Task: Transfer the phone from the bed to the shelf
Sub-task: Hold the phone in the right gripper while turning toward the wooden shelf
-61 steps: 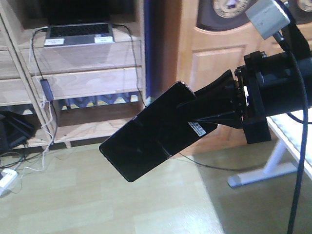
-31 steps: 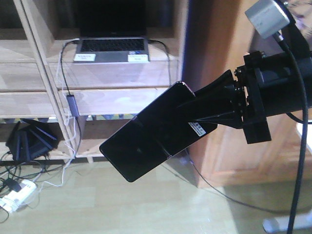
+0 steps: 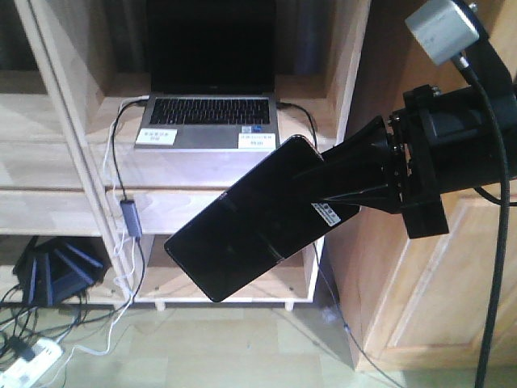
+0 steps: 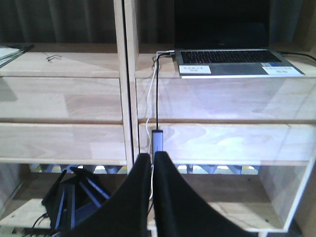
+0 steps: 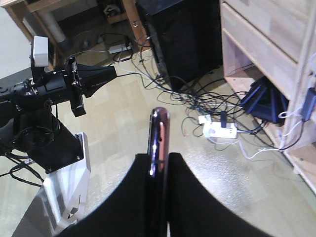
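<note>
Shelf (image 3: 65,202) now centred, laptop (image 3: 206,121) ahead, right claw (image 3: 313,192) clamping phone (image 3: 226,242)

- The shelf (image 3: 48,212) is built of pale wooden boards. An open grey laptop (image 3: 208,121) sits on an upper board, with cables (image 3: 121,174) hanging down from it.
- Lowest left compartment: a dark, blue-edged object (image 3: 56,271).
- The floor (image 3: 210,347) carries a white power strip (image 3: 31,362) among tangled leads.

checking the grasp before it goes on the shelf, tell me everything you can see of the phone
The phone is a thin, glossy black slab with rounded corners, a pinkish metallic edge and a small white sticker. It hangs in the air before the shelf, tilted with its free end lower, clamped at its upper end by the right gripper. Nothing else touches it.
</note>
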{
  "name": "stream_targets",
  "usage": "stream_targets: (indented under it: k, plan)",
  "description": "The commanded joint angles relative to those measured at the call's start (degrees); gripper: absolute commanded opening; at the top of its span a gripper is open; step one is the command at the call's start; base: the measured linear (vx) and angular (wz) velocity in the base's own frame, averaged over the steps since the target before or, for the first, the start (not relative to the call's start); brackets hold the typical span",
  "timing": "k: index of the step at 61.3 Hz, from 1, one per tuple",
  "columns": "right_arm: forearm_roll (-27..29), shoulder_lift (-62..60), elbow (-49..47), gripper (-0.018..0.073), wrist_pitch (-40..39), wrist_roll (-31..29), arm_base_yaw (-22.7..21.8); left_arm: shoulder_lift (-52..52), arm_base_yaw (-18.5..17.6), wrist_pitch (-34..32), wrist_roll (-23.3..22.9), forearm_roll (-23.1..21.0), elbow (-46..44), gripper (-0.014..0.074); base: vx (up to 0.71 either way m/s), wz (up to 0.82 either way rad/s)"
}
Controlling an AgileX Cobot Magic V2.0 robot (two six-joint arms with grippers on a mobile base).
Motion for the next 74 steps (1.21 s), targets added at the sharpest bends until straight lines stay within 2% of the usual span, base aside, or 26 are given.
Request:
stream_targets:
  k: [1, 74]
  plan:
    - [4.9, -1.6, -1.6, -0.0001, 3.0, 0.0, 0.0, -0.4, -0.3, -3.9, -0.2, -0.5, 0.2, 0.0001, 0.34, -0.01]
    - [4.9, -1.6, -1.6, -0.0001, 3.0, 0.0, 0.0, -0.4, -0.3, -3.9, -0.2, -0.5, 0.2, 0.0001, 0.24, -0.01]
